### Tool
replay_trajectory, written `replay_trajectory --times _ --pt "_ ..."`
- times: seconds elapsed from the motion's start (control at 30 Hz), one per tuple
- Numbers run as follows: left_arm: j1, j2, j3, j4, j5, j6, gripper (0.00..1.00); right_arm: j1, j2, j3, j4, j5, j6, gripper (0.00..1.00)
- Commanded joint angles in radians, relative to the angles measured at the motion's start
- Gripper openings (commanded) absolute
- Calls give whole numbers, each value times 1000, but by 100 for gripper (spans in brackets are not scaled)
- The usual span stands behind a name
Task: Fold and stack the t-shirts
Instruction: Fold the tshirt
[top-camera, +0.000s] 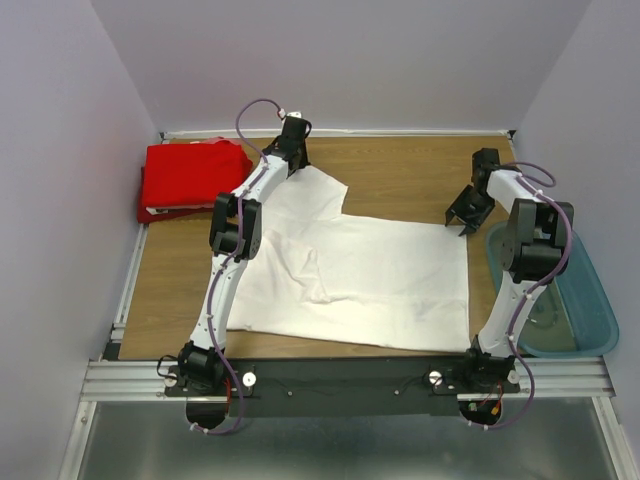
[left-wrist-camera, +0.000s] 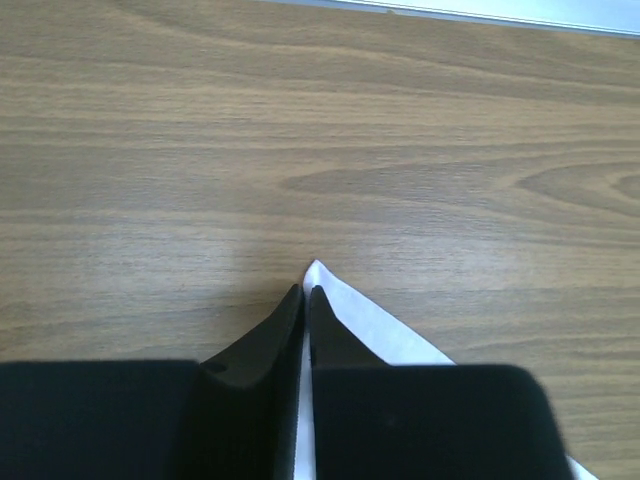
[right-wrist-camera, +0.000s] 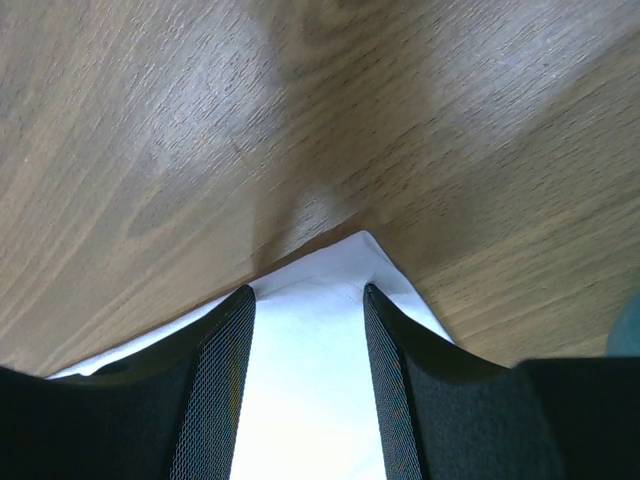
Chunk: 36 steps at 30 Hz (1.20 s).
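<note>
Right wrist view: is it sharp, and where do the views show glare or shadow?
Right wrist: grain slightly soft, white t-shirt washed out, shadow on the table beyond its corner. Left wrist: grain sharp, fingers plain black. Top external: even light.

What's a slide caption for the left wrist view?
Left gripper pinched shut on a corner of the white t-shirt, lying on the wooden table.
</note>
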Motion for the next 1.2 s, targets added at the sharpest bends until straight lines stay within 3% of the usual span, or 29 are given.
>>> replay_trajectory --times 0.0,0.07,0.8,0.93,1.17 --pt "-3 19 -13 26 68 17 4 -26 19 -22 14 15 8 55" --pt "-1 14 -16 26 76 3 0 -28 13 -23 14 24 8 54" --pt "61 -104 -64 127 160 -48 0 -54 19 32 14 87 0 53" --pt "61 -115 -73 141 188 -31 0 -54 48 40 16 89 -5 47" --pt "75 -124 -82 188 318 -26 0 -52 69 49 30 53 -11 24"
